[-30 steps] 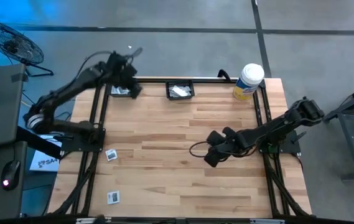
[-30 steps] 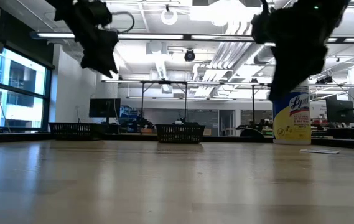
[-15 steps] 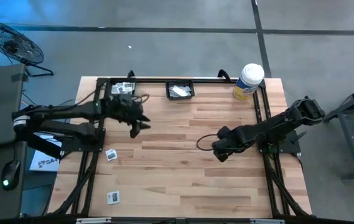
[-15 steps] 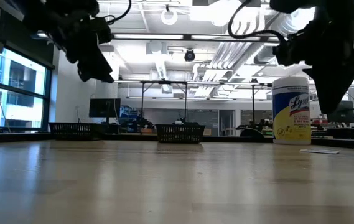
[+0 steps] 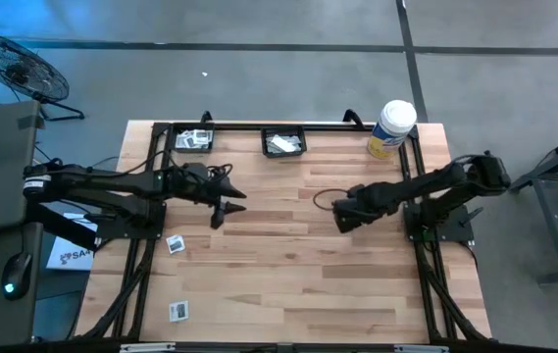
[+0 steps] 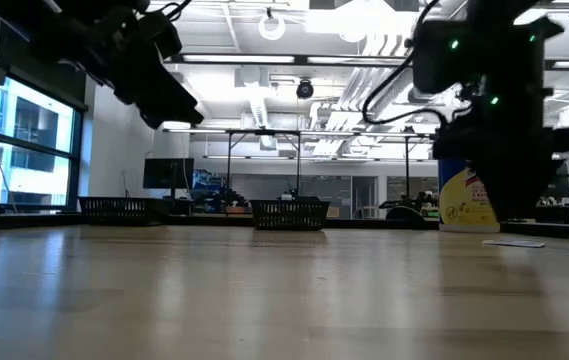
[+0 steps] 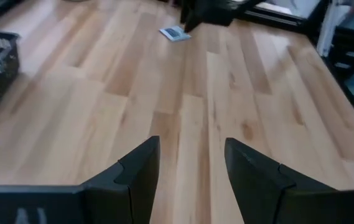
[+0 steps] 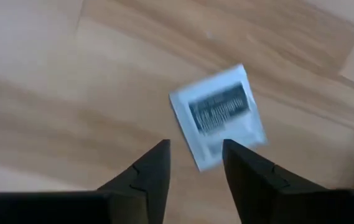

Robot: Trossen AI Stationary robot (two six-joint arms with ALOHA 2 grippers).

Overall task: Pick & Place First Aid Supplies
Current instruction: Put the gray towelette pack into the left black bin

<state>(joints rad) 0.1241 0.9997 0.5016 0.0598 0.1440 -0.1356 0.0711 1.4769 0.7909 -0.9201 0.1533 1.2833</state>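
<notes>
Right claw (image 8: 194,163) shifted, white dark-printed packet (image 8: 219,113) below

Left arm: reaches in from table's left edge, stretched toward centre well above the table; left gripper (image 5: 228,204) with fingers (image 7: 140,171) parted, nothing between; right arm: extends from right edge, bent inward; right gripper (image 5: 341,214) angled downward, fingers (image 8: 150,172) parted, nothing between.
</notes>
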